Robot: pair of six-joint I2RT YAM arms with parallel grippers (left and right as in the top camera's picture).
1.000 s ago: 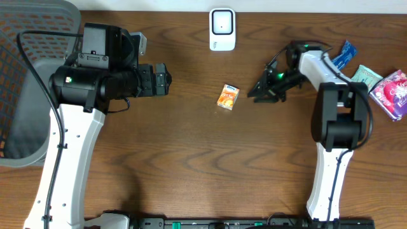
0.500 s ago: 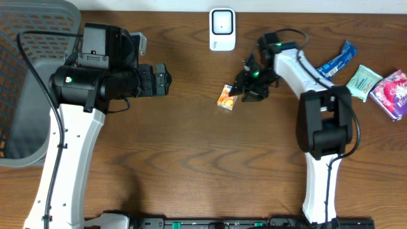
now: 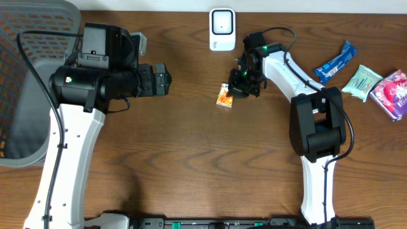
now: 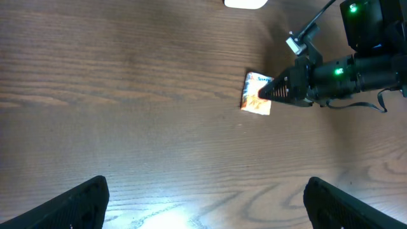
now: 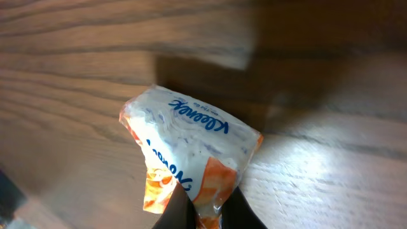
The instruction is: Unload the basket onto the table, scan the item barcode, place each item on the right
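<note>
Dark wood-grain table [image 3: 191, 159], lit patchy. Nearest my side is bare wood and the two arm bases. The left gripper [image 3: 162, 79] hovers over the left half with nothing in it. On its wrist cam the jaws are spread as wide as they go, one black finger [image 4: 86, 200] in each bottom corner of the view. A grey mesh basket [image 3: 19, 38] fills the left edge beside that arm. Just right of table centre is the Kleenex tissue pack [image 3: 224, 95], small, orange and white with blue lettering. The right gripper [image 3: 236, 89] is on the pack's right-hand end, coming in from the right. On the right wrist cam the fingertips [image 5: 184, 213] are pressed together with the crinkled orange edge of the pack pinched between them. The left wrist cam agrees: the black tip is in contact with the pack [image 4: 256, 102]. I cannot tell whether the pack is off the wood or resting on it. Well apart, at the right edge, lie a blue snack wrapper [image 3: 335, 58], a pale green packet [image 3: 361, 81] and a pink packet [image 3: 393, 92]. At the far edge, just beyond the pack and slightly left of it, stands the white scanner [image 3: 222, 28], window up.
</note>
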